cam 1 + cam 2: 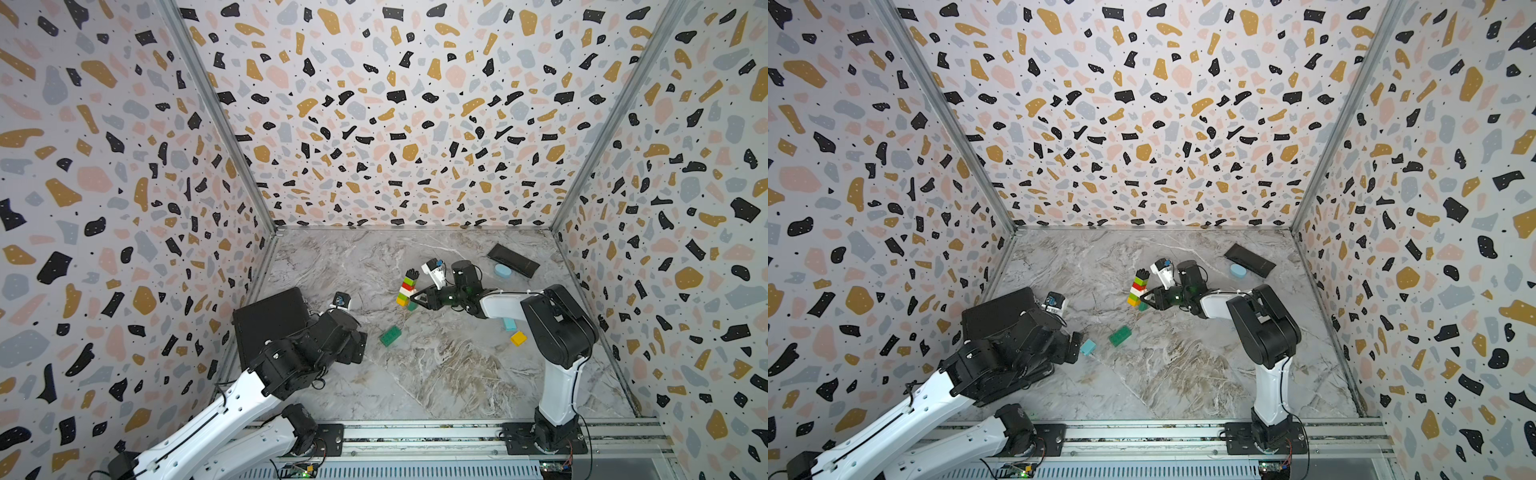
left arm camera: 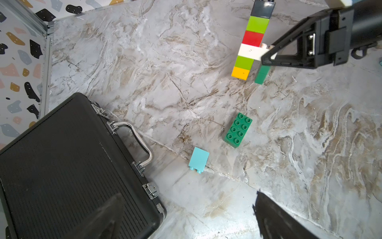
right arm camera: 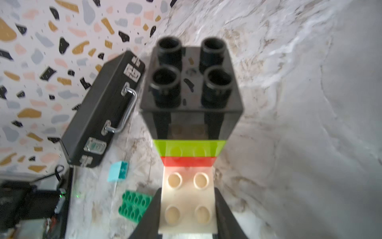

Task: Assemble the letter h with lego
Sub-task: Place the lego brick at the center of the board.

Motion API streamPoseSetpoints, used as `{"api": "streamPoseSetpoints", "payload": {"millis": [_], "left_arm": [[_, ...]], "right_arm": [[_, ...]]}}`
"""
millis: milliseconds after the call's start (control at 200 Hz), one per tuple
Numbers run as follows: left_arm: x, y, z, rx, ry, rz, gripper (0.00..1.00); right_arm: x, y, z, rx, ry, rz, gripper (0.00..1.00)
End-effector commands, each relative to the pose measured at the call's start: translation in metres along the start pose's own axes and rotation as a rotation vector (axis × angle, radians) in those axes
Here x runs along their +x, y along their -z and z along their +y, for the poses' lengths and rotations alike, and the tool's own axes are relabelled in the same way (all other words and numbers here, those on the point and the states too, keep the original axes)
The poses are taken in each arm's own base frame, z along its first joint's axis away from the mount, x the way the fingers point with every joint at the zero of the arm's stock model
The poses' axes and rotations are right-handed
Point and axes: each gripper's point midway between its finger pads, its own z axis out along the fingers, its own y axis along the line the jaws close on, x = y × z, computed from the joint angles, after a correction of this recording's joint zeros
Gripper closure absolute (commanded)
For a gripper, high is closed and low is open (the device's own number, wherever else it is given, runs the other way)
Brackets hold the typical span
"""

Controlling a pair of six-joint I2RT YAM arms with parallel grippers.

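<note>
White plastic in the pinch: the right gripper [image 3: 187, 189] has its two black fingers [image 3: 224, 207] pressed on either side of the long white brick [image 3: 188, 198], grasping the end that juts out of the tower [image 1: 406, 287]. Above that brick sit red, lime and a black brick [image 3: 192, 82] on top. Below it come lime, then yellow on the marble, with a small dark green brick [image 2: 262, 74] under the overhang. The right arm [image 1: 557, 328] rises from the near right edge, bends over and reaches level toward the middle of the worktop [image 1: 457, 374], where the tower stands. Near the left edge, the left gripper [image 2: 187, 194] hangs spread wide with nothing between its blurred fingers, and the left arm [image 1: 232, 407] is folded above the big black case [image 1: 270, 318]. Loose on the grey marble are a dark green eight-stud brick [image 1: 390, 336] near the middle, a light blue brick [image 1: 1088, 347] on its side near the left gripper, and a yellow brick [image 1: 518, 338] and a longer light blue brick [image 1: 510, 324] toward the right edge. In the far right corner lies a flat black pouch [image 1: 513, 259] with a pale blue oval [image 1: 503, 271] just beside it. Terrazzo-print walls [image 1: 395, 104] close in three sides.
</note>
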Motion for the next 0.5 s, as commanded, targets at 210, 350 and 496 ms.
{"api": "streamPoseSetpoints", "payload": {"millis": [210,350,496], "left_arm": [[-0.010,0.006,-0.001,0.017,0.016,-0.032,0.01],[-0.010,0.006,-0.002,0.024,0.017,-0.033,0.01],[-0.009,0.006,-0.002,0.027,0.016,-0.030,0.01]], "right_arm": [[-0.052,-0.047,0.006,-0.188,-0.344,0.109,0.96],[-0.051,-0.065,-0.004,-0.222,-0.438,0.163,0.95],[-0.049,-0.078,-0.010,-0.255,-0.492,0.194,0.94]]}}
